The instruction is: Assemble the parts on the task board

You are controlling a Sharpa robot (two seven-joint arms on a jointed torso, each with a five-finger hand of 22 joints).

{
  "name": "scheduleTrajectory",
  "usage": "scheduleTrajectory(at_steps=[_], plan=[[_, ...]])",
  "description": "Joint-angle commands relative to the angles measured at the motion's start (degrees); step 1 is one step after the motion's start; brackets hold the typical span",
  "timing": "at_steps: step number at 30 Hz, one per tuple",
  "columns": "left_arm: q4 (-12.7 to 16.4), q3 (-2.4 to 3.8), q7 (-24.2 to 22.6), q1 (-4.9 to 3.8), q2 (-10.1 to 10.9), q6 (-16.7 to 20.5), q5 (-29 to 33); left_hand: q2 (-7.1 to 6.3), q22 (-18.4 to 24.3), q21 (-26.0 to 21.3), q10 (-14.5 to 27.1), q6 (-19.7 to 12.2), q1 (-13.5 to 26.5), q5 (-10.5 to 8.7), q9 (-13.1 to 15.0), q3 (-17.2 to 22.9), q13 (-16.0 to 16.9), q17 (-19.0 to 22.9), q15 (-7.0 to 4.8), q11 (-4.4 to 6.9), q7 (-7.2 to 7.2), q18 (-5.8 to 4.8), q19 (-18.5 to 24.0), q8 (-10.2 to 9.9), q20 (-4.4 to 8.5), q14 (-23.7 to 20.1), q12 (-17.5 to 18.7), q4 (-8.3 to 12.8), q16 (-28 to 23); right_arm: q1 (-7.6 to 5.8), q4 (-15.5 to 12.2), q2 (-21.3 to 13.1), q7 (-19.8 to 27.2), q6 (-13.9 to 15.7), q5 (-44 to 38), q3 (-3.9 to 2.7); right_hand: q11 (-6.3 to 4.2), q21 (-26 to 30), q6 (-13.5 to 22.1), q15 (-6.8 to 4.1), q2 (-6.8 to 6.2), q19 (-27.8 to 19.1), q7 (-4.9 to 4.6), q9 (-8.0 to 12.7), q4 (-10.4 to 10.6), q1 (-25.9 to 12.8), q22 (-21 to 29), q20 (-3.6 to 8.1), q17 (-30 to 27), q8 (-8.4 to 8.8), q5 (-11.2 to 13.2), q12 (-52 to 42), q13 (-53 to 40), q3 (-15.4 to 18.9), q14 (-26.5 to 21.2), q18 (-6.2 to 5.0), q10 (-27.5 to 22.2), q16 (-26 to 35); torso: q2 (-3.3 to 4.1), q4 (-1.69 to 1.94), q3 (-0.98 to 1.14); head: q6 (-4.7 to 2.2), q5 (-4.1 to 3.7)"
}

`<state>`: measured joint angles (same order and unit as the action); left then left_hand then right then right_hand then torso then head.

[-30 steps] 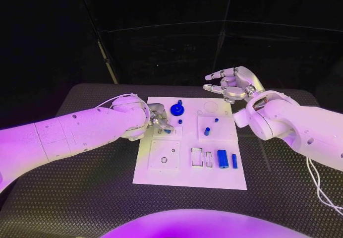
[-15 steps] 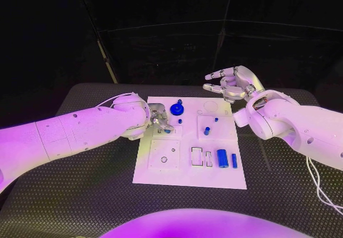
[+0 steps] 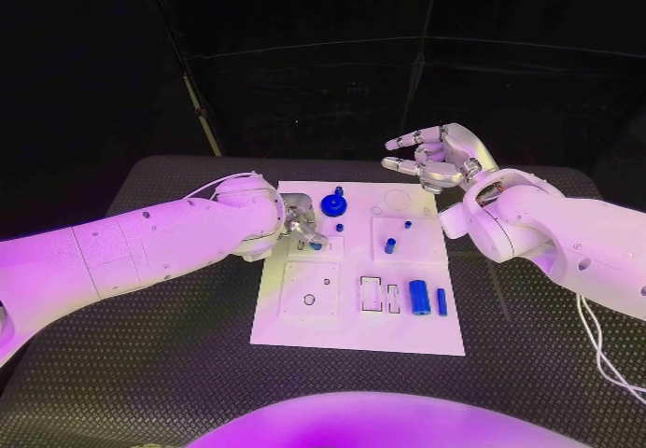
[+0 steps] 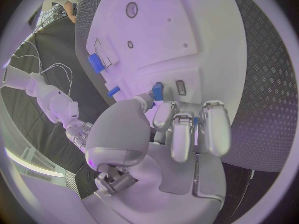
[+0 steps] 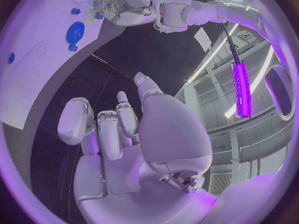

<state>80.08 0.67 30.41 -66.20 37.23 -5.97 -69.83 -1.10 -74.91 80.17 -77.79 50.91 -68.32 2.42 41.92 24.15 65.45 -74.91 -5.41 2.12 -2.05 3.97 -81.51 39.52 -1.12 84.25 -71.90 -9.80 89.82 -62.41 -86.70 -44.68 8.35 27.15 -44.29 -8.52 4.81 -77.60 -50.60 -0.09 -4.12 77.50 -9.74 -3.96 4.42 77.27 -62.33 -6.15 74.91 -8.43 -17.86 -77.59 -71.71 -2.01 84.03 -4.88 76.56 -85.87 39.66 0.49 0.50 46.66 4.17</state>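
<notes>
Left hand (image 3: 299,229) is down on the left side of the task board (image 3: 353,331), pinching a small blue part (image 4: 157,90) at its fingertips — looks like it's lining it up with a slot there. The part's long axis seems roughly upright, though it's hard to tell. Right hand (image 3: 441,156) hovers past the far right corner, fingers spread, holding nothing — probably just keeping clear.

head view overhead, wrist views close, sharing task board (image 3: 358,280)
</notes>
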Motion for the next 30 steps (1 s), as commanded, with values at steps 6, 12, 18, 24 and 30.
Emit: scheduleTrajectory(at_steps=[6,12,18,24,30], plan=[[-0.5,-0.24,0.3,0.18,-0.6,-1.9,-0.2,-0.55,-1.2,0.2,-0.3,1.4,4.3,0.27,0.5,2.5,0.5,-15.1,0.06,0.27,0.66,-0.56,0.1,0.4,0.03,5.7,-0.4,1.9,0.2,-0.11,-0.2,0.0,0.2,-0.6,-0.1,-0.05,-0.15,0.2,0.0,0.27,0.7,-0.4,0.07,-0.1,-0.3,0.1,0.0,-0.07,4.9,-0.37,0.4,0.2,0.0,0.0,3.7,-0.4,-0.4,0.2,0.02,-0.01,0.01,0.17,-0.07],[-0.7,-0.27,0.2,0.18,-0.8,-2.1,-0.2,-0.83,-1.4,0.3,-0.6,1.8,5.6,0.26,0.7,1.5,0.8,-15.1,-0.04,0.39,0.79,-0.59,0.0,0.6,0.11,5.7,-0.7,1.4,0.2,-0.11,-0.2,-0.1,0.1,-0.7,-0.1,-0.05,-0.15,0.2,0.0,0.27,0.7,-0.3,0.07,-0.1,-0.3,0.1,0.0,-0.07,5.1,-0.37,0.4,0.1,0.0,0.0,3.7,-0.39,-0.3,0.1,0.02,0.01,-0.01,0.2,-0.24],[-0.8,-0.3,0.2,0.18,-0.9,-2.2,-0.2,-0.93,-1.6,0.4,-0.8,2.1,6.3,0.26,1.0,0.6,1.1,-15.1,-0.13,0.5,0.93,-0.63,-0.2,0.8,0.19,5.7,-0.9,1.2,0.2,-0.12,-0.3,-0.3,0.1,-0.7,-0.1,-0.05,-0.15,0.2,0.0,0.27,0.71,-0.3,0.07,-0.1,-0.3,0.0,-0.1,-0.07,5.2,-0.38,0.4,0.1,-0.1,0.0,3.8,-0.39,-0.3,0.1,0.0,0.05,-0.03,0.37,-0.33],[-0.8,-0.31,0.2,0.18,-0.9,-2.3,-0.2,-0.93,-1.8,0.4,-1.0,2.5,6.5,0.26,1.2,0.1,1.5,-15.1,-0.23,0.65,1.1,-0.65,-0.3,1.0,0.26,5.7,-1.2,1.2,0.2,-0.12,-0.3,-0.3,0.1,-0.8,-0.1,-0.05,-0.15,0.2,0.0,0.26,0.73,-0.3,0.07,-0.1,-0.3,0.0,-0.1,-0.06,5.2,-0.39,0.4,0.1,-0.1,0.0,3.8,-0.38,-0.3,0.1,-0.02,0.09,-0.06,0.47,-0.34],[-0.8,-0.31,0.2,0.18,-0.8,-2.3,-0.2,-1.36,-2.0,0.5,-1.3,2.8,7.8,0.26,1.6,-1.5,1.7,-15.1,-0.33,0.73,1.19,-0.7,-0.4,1.2,0.38,5.7,-1.5,0.7,0.2,-0.12,-0.3,-0.3,0.1,-0.8,-0.1,-0.05,-0.15,0.2,0.0,0.26,0.73,-0.3,0.07,-0.1,-0.3,0.0,-0.1,-0.06,5.2,-0.4,0.4,0.1,-0.1,0.0,3.8,-0.38,-0.3,0.1,0.0,0.08,-0.05,0.5,-0.31]])
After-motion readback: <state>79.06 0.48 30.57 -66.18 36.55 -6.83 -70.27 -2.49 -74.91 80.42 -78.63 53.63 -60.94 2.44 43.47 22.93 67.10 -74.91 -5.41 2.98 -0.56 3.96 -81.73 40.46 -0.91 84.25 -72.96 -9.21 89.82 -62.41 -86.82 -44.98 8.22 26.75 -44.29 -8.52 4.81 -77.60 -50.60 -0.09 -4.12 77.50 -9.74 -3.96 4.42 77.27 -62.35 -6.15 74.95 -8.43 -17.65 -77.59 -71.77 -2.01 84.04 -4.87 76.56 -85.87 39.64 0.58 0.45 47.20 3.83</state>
